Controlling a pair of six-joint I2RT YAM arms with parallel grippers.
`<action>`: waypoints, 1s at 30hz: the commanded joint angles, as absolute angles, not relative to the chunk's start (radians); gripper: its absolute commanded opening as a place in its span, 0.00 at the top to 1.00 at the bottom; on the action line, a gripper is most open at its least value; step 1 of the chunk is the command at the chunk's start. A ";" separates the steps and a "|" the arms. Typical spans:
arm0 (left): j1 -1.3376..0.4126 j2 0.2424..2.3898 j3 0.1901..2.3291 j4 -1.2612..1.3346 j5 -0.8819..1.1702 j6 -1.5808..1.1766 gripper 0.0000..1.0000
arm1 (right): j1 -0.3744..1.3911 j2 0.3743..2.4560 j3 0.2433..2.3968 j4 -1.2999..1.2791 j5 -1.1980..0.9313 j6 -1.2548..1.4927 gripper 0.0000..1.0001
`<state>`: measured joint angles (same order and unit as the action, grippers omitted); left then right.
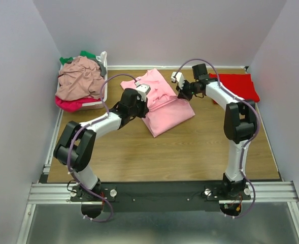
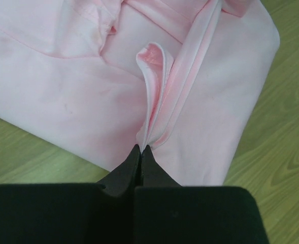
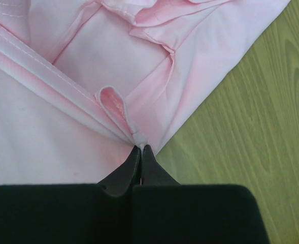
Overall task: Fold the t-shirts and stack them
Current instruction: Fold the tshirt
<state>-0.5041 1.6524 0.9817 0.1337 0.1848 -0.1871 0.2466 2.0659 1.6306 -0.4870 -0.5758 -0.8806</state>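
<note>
Light pink t-shirt (image 1: 167, 112), centre of wooden table (image 1: 139, 157): left gripper (image 2: 140, 148) pinching a fold, right gripper (image 3: 140, 147) pinching a hem loop. Red t-shirt (image 1: 238, 84), far right.

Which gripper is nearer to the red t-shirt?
Right. The right gripper pinches the pink t-shirt at its edge, just left of the red t-shirt. The left gripper pinches the same pink t-shirt farther left, across the garment.
</note>
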 commanded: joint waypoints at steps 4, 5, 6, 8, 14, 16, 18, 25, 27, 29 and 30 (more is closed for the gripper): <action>-0.454 1.700 1.022 0.106 0.199 -0.163 1.00 | 0.285 2.212 1.784 -0.456 -0.511 -0.772 1.00; -0.446 1.710 1.028 0.103 0.195 -0.160 1.00 | 0.290 2.224 1.798 -0.456 -0.502 -0.764 1.00; -0.443 1.718 1.029 0.100 0.193 -0.158 1.00 | 0.291 2.236 1.821 -0.454 -0.499 -0.752 1.00; -0.433 1.730 1.032 0.098 0.192 -0.163 1.00 | 0.293 2.264 1.845 -0.449 -0.489 -0.729 1.00; -0.417 1.758 1.043 0.101 0.175 -0.169 1.00 | 0.293 2.289 1.896 -0.446 -0.517 -0.687 1.00; -0.410 1.763 1.048 0.104 0.172 -0.170 1.00 | 0.296 2.293 1.907 -0.445 -0.517 -0.689 1.00; -0.405 1.772 1.063 0.104 0.172 -0.172 1.00 | 0.295 2.301 1.916 -0.446 -0.518 -0.686 1.00; -0.405 1.744 1.055 0.106 0.230 -0.150 1.00 | 0.295 2.188 1.806 -0.448 -0.514 -0.745 1.00; -0.406 1.733 1.051 0.104 0.265 -0.156 1.00 | 0.293 2.146 1.742 -0.448 -0.512 -0.764 1.00; -0.410 1.717 1.028 0.110 0.301 -0.161 1.00 | 0.293 2.086 1.694 -0.448 -0.512 -0.784 1.00; -0.416 1.692 1.017 0.113 0.311 -0.164 1.00 | 0.295 2.068 1.671 -0.446 -0.511 -0.787 1.00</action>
